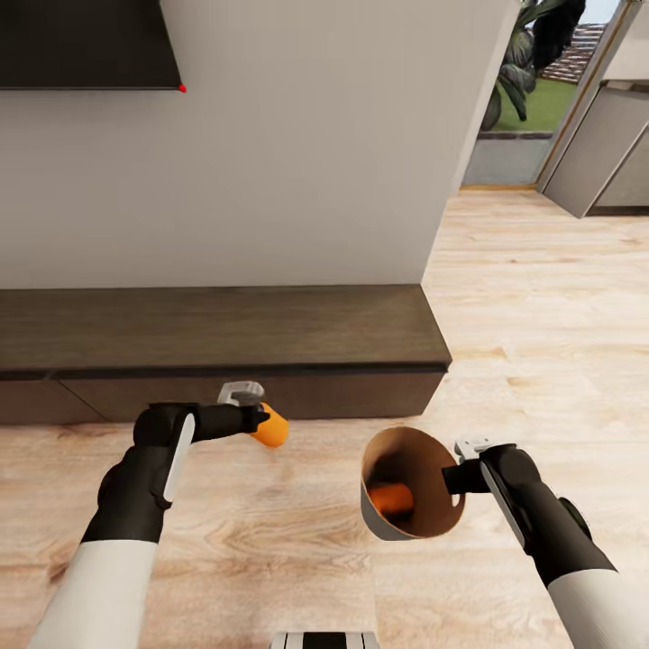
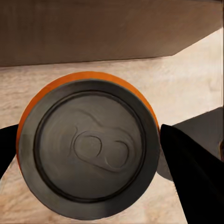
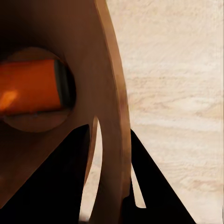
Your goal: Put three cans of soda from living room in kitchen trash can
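Note:
My left gripper (image 1: 261,419) is shut on an orange soda can (image 1: 271,427), held upright just above the floor in front of the bench. In the left wrist view its dark grey top (image 2: 88,149) sits between the black fingers (image 2: 191,172). My right gripper (image 1: 458,476) is shut on the rim of the trash can (image 1: 410,451), which is tilted with its coppery inside facing me. A second orange can (image 1: 392,498) lies inside it. In the right wrist view the fingers (image 3: 154,186) straddle the bucket wall (image 3: 112,107) by the slot handle, with the can inside (image 3: 30,86). The blue can is out of view.
A long dark wooden bench (image 1: 225,329) runs along the white wall just ahead of my left gripper. The black wall screen (image 1: 90,43) hangs at upper left. Pale plank floor (image 1: 541,297) stretches right toward a doorway with a plant (image 1: 532,54) and grey cabinets (image 1: 604,153).

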Robot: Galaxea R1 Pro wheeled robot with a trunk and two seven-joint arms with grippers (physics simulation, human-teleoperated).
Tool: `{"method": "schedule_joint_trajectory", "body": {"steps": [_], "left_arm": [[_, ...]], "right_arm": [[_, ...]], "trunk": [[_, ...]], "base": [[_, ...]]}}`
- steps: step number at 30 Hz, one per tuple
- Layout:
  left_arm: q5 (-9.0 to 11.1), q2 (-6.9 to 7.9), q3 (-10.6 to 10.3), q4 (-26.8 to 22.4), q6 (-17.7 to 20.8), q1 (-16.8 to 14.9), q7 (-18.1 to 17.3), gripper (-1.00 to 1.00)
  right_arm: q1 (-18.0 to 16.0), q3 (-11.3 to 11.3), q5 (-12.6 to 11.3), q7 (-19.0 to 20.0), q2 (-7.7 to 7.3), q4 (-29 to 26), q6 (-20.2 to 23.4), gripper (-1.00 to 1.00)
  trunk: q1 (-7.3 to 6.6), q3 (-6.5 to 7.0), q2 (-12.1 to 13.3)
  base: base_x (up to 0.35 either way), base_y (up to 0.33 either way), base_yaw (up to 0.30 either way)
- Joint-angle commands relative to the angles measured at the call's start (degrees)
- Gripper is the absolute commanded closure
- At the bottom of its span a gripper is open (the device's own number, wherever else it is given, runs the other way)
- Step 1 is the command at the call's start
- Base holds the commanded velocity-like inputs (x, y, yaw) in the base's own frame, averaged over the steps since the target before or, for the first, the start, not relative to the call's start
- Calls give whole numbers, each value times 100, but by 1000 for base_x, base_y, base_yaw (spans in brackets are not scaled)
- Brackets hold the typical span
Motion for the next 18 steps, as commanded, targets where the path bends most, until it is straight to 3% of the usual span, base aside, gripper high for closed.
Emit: {"method": "schedule_joint_trajectory", "body": {"steps": [1,9,15,17,18], "left_arm": [[-13,1,-1,-91,0,33,-28,100],[303,2,-6,-535,0,133,-531,100],[739,-16,-58,-782,0,146,-756,100],[884,-28,-255,-865,0,147,-787,100],[1057,-30,-646,-933,0,148,-808,100]], "right_arm": [[-2,54,-128,21,3,57,17,100],[-8,261,-128,14,74,365,17,100],[-11,316,-90,13,266,505,17,100],[-13,382,25,13,363,522,17,100],[-16,430,203,13,491,534,17,100]], "trunk": [[-23,19,42],[-198,163,362],[-330,270,603],[-374,306,683],[-396,324,723]], "base": [[0,0,0],[0,0,0],[0,0,0],[0,0,0],[0,0,0]]}}
